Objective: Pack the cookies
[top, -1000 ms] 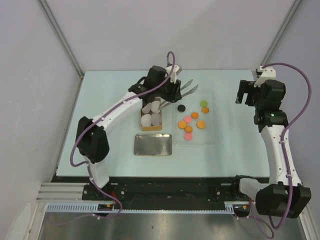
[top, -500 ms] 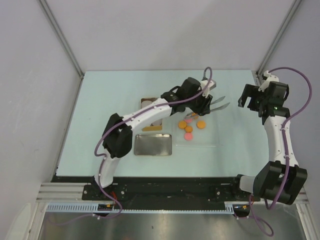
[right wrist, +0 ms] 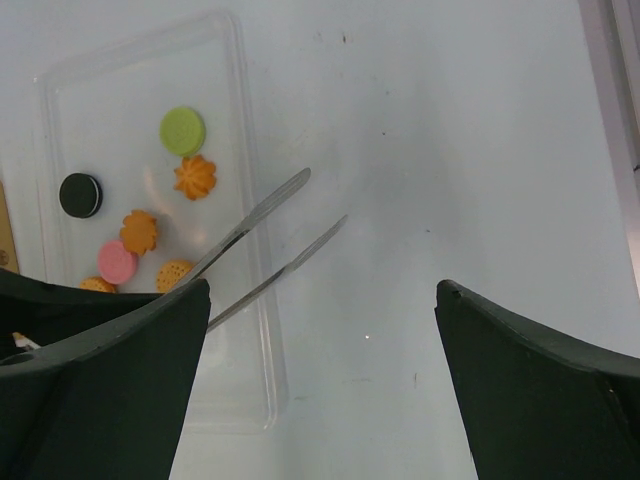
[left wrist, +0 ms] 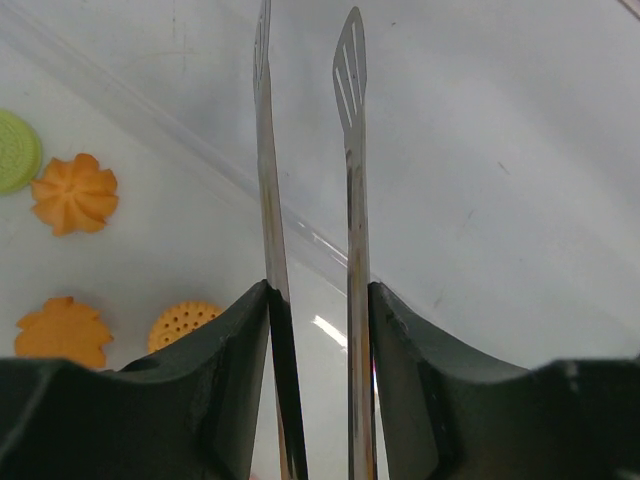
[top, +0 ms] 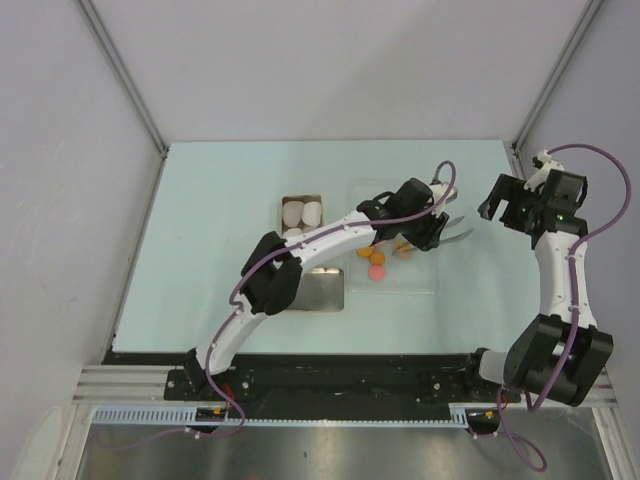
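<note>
Several cookies lie in a clear plastic tray (right wrist: pixel 250 300): a green one (right wrist: pixel 183 130), a black one (right wrist: pixel 80 194), a pink one (right wrist: pixel 117 261) and orange ones (right wrist: pixel 196 177). My left gripper (top: pixel 432 226) is shut on metal tweezers (left wrist: pixel 350 150) and hangs over the tray's right part. The tweezers' tips (right wrist: pixel 300 180) are apart and hold nothing, and they reach past the tray's right edge. Orange cookies (left wrist: pixel 75 192) and the green one (left wrist: pixel 12 150) lie to their left. My right gripper (top: pixel 505 203) is open and empty over bare table to the right of the tray.
A cardboard box (top: pixel 285 200) with white paper cups (top: pixel 302 212) stands left of the tray. A metal tin (top: pixel 328 290) lies nearer the front, partly under the left arm. The table's right edge rail (right wrist: pixel 625 120) is near the right gripper.
The left arm has swung right from the box to over the tray, carrying the tweezers past the cookies. The right gripper has moved lower.
</note>
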Controlling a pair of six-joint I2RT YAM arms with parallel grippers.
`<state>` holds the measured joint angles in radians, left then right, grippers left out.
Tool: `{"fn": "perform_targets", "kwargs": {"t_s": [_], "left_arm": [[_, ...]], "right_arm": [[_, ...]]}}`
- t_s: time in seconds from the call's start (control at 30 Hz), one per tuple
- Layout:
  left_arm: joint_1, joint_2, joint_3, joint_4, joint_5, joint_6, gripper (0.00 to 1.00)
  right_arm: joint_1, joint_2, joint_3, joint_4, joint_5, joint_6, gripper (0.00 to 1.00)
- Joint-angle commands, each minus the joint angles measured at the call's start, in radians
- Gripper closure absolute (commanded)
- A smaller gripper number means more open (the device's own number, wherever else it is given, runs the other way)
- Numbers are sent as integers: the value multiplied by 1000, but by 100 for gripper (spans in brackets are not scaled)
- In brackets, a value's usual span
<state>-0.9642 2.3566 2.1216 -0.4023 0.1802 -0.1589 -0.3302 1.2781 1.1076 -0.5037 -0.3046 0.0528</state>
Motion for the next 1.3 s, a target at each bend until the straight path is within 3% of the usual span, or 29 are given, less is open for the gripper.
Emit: {"fn": "perform_targets", "kwargs": {"t_s": [0.0,0.4,0.9,1.27], "left_arm": [[-36,47,98,7,-82,-63,51],[-48,151,173,-9,-119,-114,43],[-48,217,196,-16,-123,-76,43],[-47,176,158,-29,-139,-62,28]], "right_arm": [[-15,-11,-11,-7,-4,10,0],[-24,-37,-41,-24,2,-39,0],[-24,-46,-80,-35,9,-83,0],[-21,-59,-88,-55,24,-94,0]]}}
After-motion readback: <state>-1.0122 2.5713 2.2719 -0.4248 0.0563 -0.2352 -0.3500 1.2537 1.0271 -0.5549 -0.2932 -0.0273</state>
